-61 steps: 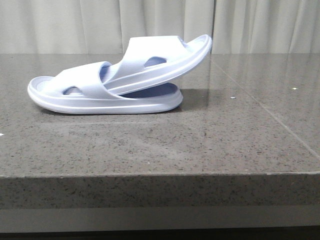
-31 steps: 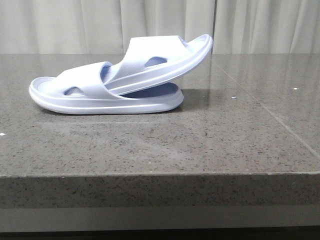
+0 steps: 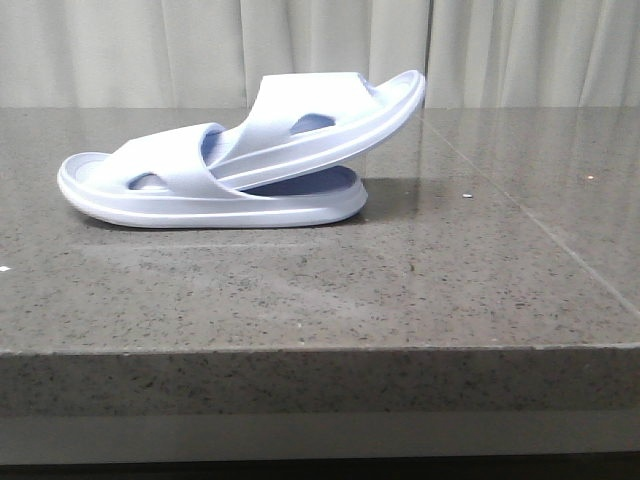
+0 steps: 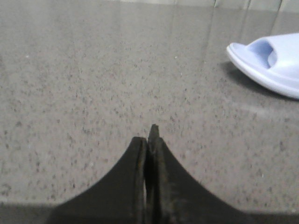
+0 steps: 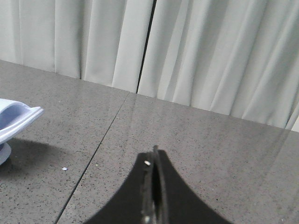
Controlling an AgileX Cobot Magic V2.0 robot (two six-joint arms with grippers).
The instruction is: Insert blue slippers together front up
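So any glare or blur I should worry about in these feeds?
Front view: sharp; a soft sheen on the table, a shadow right of the slippers. Left wrist view: the closed fingers blurred, the slipper toe soft. Right wrist view: fingers dark, the curtain clear.

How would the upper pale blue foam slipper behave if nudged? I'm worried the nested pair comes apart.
The upper pale blue foam slipper looks apt to tip or slide: it sits tilted, one end tucked under the strap of the lower pale blue foam slipper, the other raised. Its thick foam sole suggests it is light and springy. The polished stone table may let both skid.
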